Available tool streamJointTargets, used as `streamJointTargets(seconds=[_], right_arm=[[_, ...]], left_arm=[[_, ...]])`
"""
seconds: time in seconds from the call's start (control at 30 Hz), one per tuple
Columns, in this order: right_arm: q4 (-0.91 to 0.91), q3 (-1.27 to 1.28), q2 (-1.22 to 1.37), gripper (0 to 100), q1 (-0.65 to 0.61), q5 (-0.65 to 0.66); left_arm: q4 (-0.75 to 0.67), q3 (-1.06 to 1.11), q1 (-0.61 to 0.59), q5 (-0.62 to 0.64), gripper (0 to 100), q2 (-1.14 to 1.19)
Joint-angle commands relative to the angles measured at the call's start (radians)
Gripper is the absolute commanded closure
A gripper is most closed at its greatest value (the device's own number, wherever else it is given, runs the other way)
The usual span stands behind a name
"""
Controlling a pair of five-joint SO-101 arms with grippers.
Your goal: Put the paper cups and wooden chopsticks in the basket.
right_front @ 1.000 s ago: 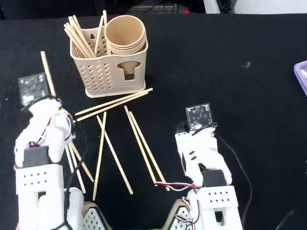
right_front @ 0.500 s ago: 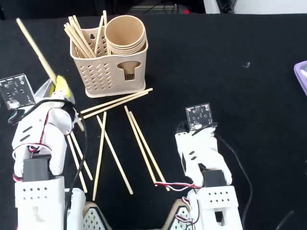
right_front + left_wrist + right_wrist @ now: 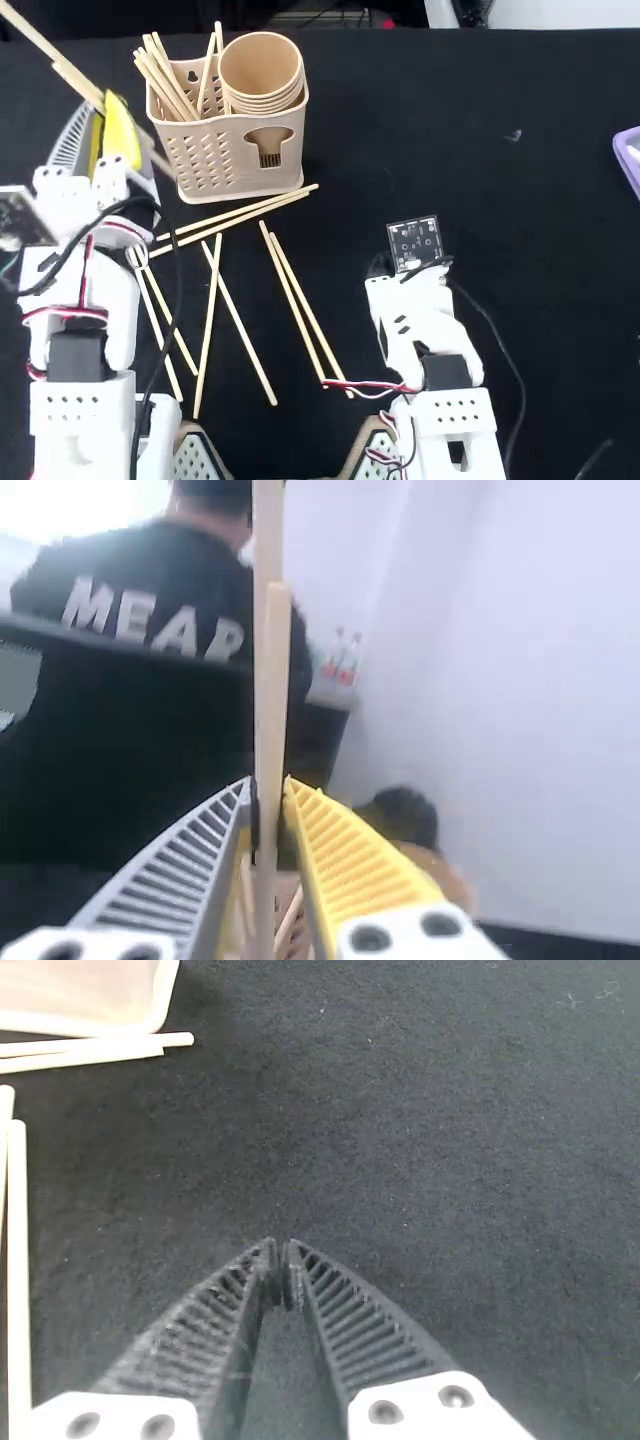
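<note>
L claw [image 3: 97,114] clamped on chopsticks [image 3: 268,630], raised. Basket [image 3: 235,160] just beside claw. Best: swing over near compartment, tip sticks upright, lower, release. R claw [image 3: 279,1257] pinched shut, empty.

Both arms are built of white plastic shells with black motor blocks at the joints. The left arm [image 3: 85,300] carries looped red, white and black cables. The right arm [image 3: 425,330] trails a red-and-white cable near its perforated base, and a small black circuit board [image 3: 415,243] sits at its wrist. The left gripper [image 3: 265,785] has one grey ribbed finger and one yellow. The right gripper [image 3: 278,1250] has black ribbed fingers [image 3: 345,1330] on white mounts with round screw holes.
</note>
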Motion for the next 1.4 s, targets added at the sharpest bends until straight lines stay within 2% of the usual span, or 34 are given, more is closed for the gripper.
streamJointTargets(seconds=[0.0,0.13,0.47,0.73,0.9,1.1,1.37], right_arm=[[-0.023,-0.004,-0.019,97.7,0.008,-0.005],[-0.023,-0.004,-0.019,97.7,0.008,-0.005],[-0.023,-0.004,-0.019,97.7,0.006,-0.005],[-0.023,-0.005,-0.019,97.7,0.006,-0.005],[-0.025,-0.007,-0.019,97.7,0.006,-0.003],[-0.025,-0.007,-0.019,97.7,0.006,-0.003],[-0.025,-0.007,-0.019,97.7,0.006,-0.003]], left_arm=[[-0.138,-0.074,0.016,0.012,97,0.020],[-0.218,-0.166,0.016,0.012,97,0.152],[-0.216,-0.495,0.016,0.005,97,0.603],[-0.199,-0.530,0.018,0.005,97,0.822],[0.005,-0.561,0.018,0.005,96,0.833],[0.256,-0.687,0.018,0.012,81,0.835],[0.431,-0.852,0.007,0.008,81,0.832]])
